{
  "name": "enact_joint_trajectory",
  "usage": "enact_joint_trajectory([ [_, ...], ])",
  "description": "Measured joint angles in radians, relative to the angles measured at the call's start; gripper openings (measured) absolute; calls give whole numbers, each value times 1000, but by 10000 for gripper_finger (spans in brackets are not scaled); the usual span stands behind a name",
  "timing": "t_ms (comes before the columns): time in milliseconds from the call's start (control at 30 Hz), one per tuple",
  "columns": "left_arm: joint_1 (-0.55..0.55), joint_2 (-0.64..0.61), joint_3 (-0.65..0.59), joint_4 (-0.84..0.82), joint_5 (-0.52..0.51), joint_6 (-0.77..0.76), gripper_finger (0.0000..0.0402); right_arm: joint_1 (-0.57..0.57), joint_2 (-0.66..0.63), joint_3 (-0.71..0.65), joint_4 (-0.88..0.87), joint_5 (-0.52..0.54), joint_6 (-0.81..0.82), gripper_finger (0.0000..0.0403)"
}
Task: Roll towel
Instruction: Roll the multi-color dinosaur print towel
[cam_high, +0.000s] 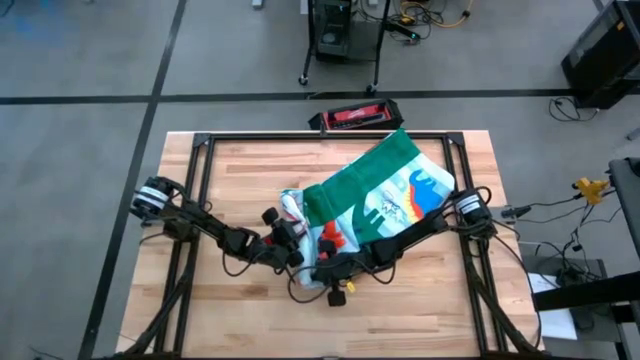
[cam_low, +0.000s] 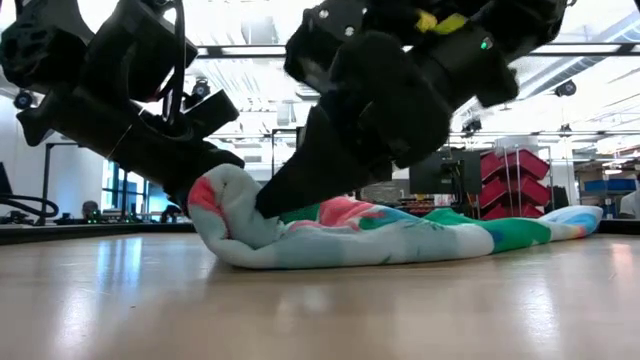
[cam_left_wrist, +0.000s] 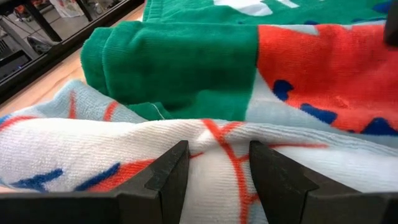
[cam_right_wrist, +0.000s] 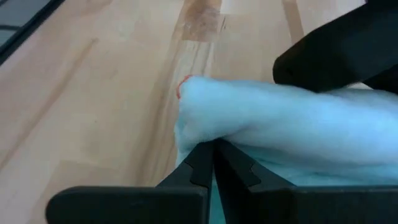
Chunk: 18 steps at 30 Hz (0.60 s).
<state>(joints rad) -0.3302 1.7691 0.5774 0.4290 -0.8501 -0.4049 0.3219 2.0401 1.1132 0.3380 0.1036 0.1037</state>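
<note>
The towel (cam_high: 390, 195) lies bunched on the table's middle and right. Its green back is folded over the dinosaur print, and its left end is rolled into a thick pale bulge (cam_low: 225, 215). My left gripper (cam_left_wrist: 214, 168) comes from the table's left and is part open around that bulge. My right gripper (cam_right_wrist: 214, 155) reaches across the towel from the right, shut, with its tips at the bulge's near side (cam_low: 265, 208). In the high view the two grippers (cam_high: 290, 238) (cam_high: 322, 262) sit close together. My left gripper has a thick raised fold of the towel's printed face (cam_left_wrist: 214, 140) between its two fingers, slanting down from the table's left. The fold stands up off the wood (cam_low: 215, 190); the towel beyond it lies on the table. My right gripper's shut fingertips touch the pale rolled end of the towel (cam_right_wrist: 205, 134), slanting down from the table's right. I cannot tell whether any cloth is caught between them. This end rests on the table.
A black frame rail (cam_high: 200, 180) runs round the tabletop. A red and black case (cam_high: 355, 116) lies just beyond the far edge. Bare wood (cam_high: 240, 310) shows at the near and left sides. My left arm's dark body (cam_right_wrist: 336, 56) stands close over the roll.
</note>
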Motion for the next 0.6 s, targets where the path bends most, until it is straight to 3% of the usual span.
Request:
enact_joint_trajectory([
  [200,0,0,0,0,1,1,155,9,-14,-5,-29,20,17,0],
  [433,1,0,-1,16,4,8,155,5,65,4,85,0,17,0],
  [600,3,0,-1,18,5,8,155,5,41,12,28,-6,-2,0],
])
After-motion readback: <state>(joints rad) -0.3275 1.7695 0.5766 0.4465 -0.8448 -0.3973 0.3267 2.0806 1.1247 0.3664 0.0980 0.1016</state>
